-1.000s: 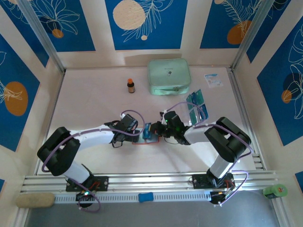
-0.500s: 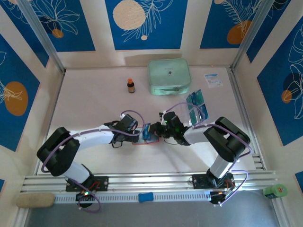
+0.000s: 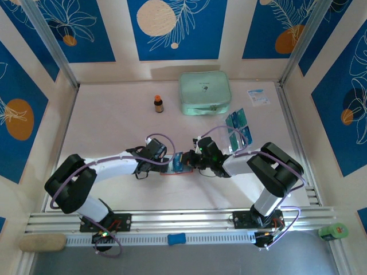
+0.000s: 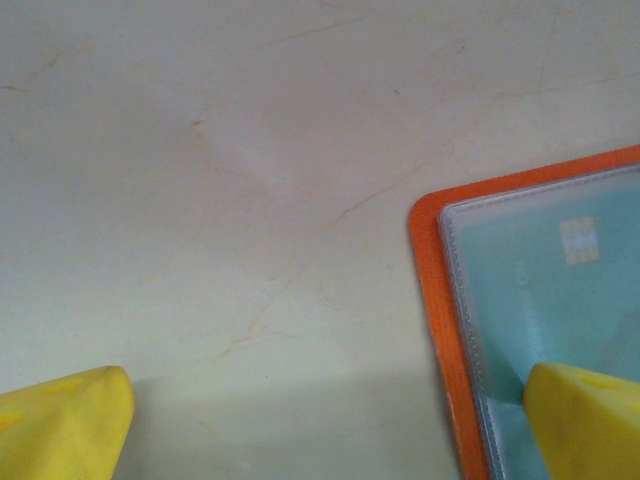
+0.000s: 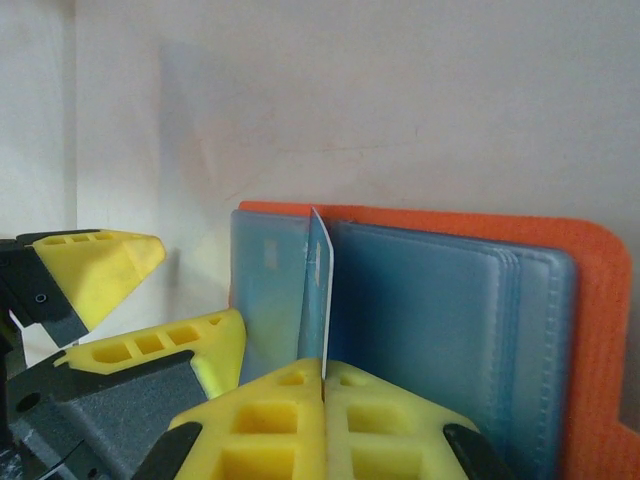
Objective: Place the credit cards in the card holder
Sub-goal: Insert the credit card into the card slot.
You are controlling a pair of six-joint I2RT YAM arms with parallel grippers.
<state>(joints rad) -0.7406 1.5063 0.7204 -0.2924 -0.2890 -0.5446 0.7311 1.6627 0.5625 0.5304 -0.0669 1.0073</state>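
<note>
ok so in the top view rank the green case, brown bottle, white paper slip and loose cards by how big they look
1. green case, clearly the largest
2. loose cards, taken together as a fanned spread
3. white paper slip
4. brown bottle, the smallest, though not far off the slip

Matt orange card holder [image 5: 592, 320]

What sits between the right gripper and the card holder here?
A teal card, pinched edge-on by the right gripper, jaws shut, its far end at the holder's sleeves; the right wrist view shows it.
</note>
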